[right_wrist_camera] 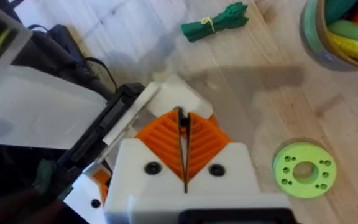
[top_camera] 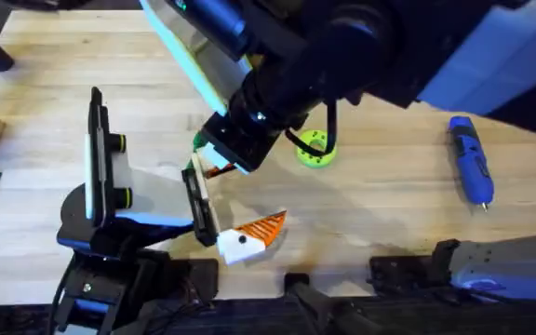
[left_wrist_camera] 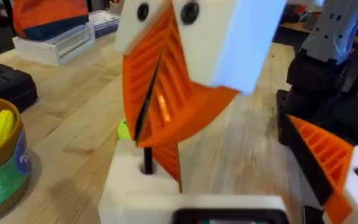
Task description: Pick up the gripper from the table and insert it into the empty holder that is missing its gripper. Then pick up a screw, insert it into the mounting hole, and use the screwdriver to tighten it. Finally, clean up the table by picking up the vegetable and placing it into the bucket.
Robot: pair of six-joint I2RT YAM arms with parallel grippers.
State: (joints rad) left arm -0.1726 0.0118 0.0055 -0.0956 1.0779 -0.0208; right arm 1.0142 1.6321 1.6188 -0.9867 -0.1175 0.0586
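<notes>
Overhead, one blue screwdriver [top_camera: 470, 158] lies on the table [top_camera: 389, 195] at the right, its long axis running far to near with the thin bit pointing near. One lime-green disc [top_camera: 315, 149] sits near the middle. The right wrist view adds one dark green vegetable [right_wrist_camera: 215, 22] lying flat and one bucket [right_wrist_camera: 344, 34]. The right gripper [right_wrist_camera: 183, 149] has its orange pads clenched together. The left gripper [left_wrist_camera: 160, 93] looks wide open.

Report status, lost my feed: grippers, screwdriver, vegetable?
Right gripper shut. Screwdriver on table, unheld. Vegetable beside bucket, not in it.
</notes>
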